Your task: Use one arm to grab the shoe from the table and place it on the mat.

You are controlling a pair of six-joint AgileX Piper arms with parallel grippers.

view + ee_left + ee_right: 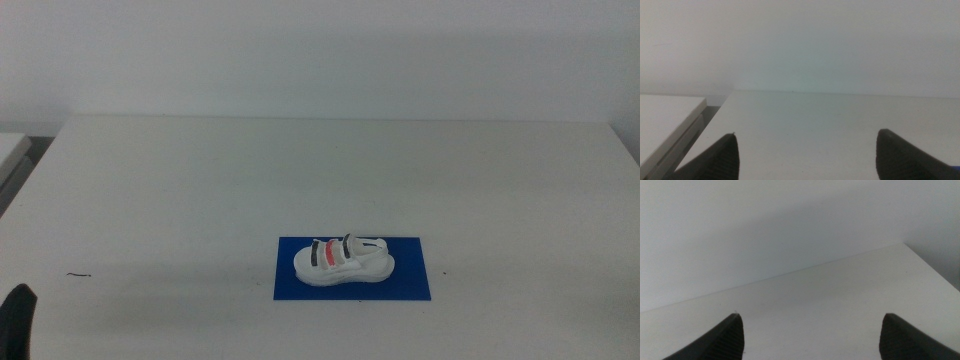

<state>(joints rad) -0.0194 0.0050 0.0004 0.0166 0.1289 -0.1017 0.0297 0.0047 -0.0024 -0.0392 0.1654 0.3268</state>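
Left gripper (805, 155) & right gripper (810, 335) both w/ jaws spread wide, nothing between, each well above tabletop.

White shoe (343, 262) — grey and red straps — deep blue mat (410, 283).

We see only a dark sliver of the left gripper (18, 320), cut off by the bottom edge, well apart from the mat (300, 285); the right arm lies outside the middle view.

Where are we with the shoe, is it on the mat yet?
Looks done: the shoe sits on the mat. Nothing is in hand; the left gripper and right gripper are both open and empty over the table. Nothing appears left.
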